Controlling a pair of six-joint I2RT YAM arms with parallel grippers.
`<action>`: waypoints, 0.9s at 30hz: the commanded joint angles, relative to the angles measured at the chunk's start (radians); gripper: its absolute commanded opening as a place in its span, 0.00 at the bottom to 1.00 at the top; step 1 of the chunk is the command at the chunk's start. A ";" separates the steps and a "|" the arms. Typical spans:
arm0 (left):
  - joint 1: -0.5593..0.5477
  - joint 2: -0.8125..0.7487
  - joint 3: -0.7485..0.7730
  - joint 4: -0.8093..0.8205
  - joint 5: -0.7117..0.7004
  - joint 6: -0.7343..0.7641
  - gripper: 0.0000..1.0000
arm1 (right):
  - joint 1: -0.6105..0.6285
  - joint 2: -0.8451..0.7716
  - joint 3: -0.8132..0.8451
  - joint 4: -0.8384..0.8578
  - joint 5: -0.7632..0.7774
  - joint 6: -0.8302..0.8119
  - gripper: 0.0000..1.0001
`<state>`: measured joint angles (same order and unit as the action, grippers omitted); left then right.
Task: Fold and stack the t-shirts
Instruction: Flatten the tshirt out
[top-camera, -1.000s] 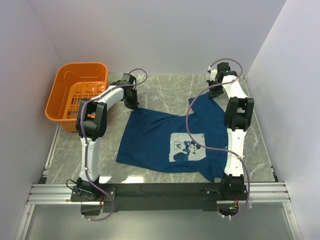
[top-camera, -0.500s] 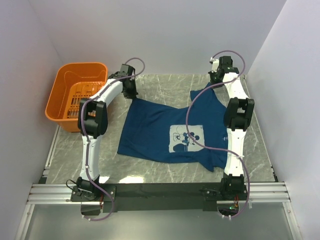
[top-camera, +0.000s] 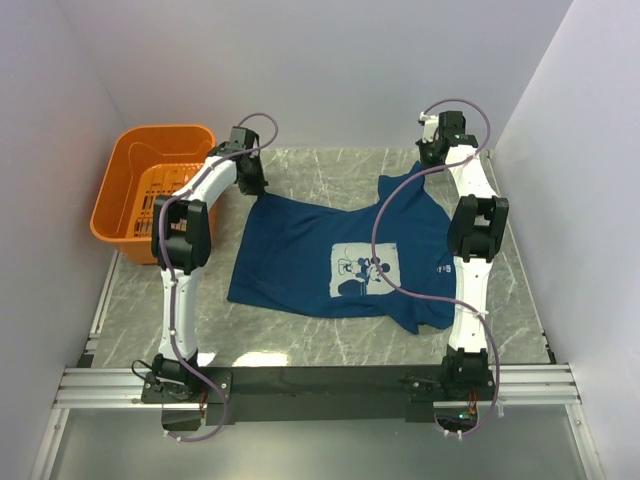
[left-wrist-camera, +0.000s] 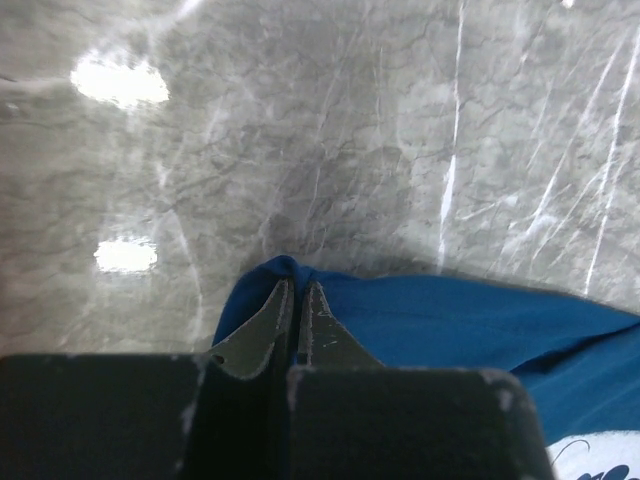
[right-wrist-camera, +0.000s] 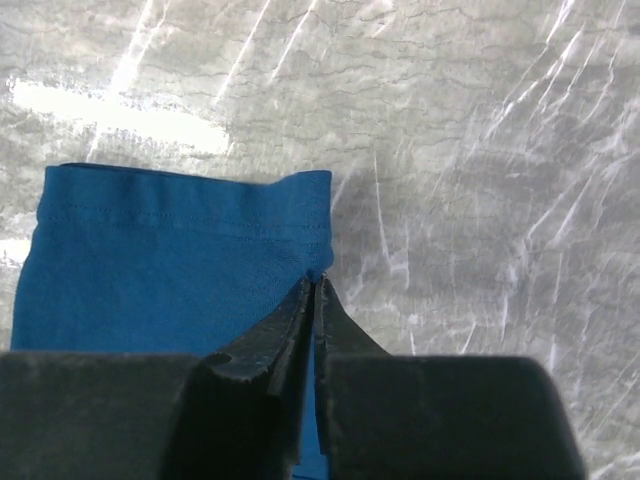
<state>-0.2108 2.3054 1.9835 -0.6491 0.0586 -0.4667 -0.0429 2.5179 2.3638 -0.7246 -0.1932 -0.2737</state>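
Pinching far hems: left gripper (left-wrist-camera: 297, 292) and right gripper (right-wrist-camera: 315, 288), both clamped on the navy t-shirt (top-camera: 290, 265), spread print-up on the marble table (top-camera: 330, 172). Judged light, limp cotton, sags freely; grasp paired corners at hems.

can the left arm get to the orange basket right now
Probably yes: the basket sits just beside it, nothing between, but the left gripper is shut on the t-shirt and would drag it.
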 joint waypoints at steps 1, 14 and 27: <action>0.001 0.025 -0.008 0.025 0.046 -0.013 0.00 | 0.015 -0.013 0.049 0.031 0.014 -0.025 0.19; 0.001 0.029 -0.005 0.031 0.064 -0.010 0.00 | 0.018 0.015 0.103 0.091 0.061 -0.025 0.64; -0.002 -0.003 -0.057 0.055 0.090 -0.009 0.00 | 0.038 0.045 0.118 -0.005 0.152 -0.027 0.60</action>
<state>-0.2108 2.3348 1.9381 -0.6170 0.1204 -0.4690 -0.0105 2.5271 2.4462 -0.6865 -0.0734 -0.3080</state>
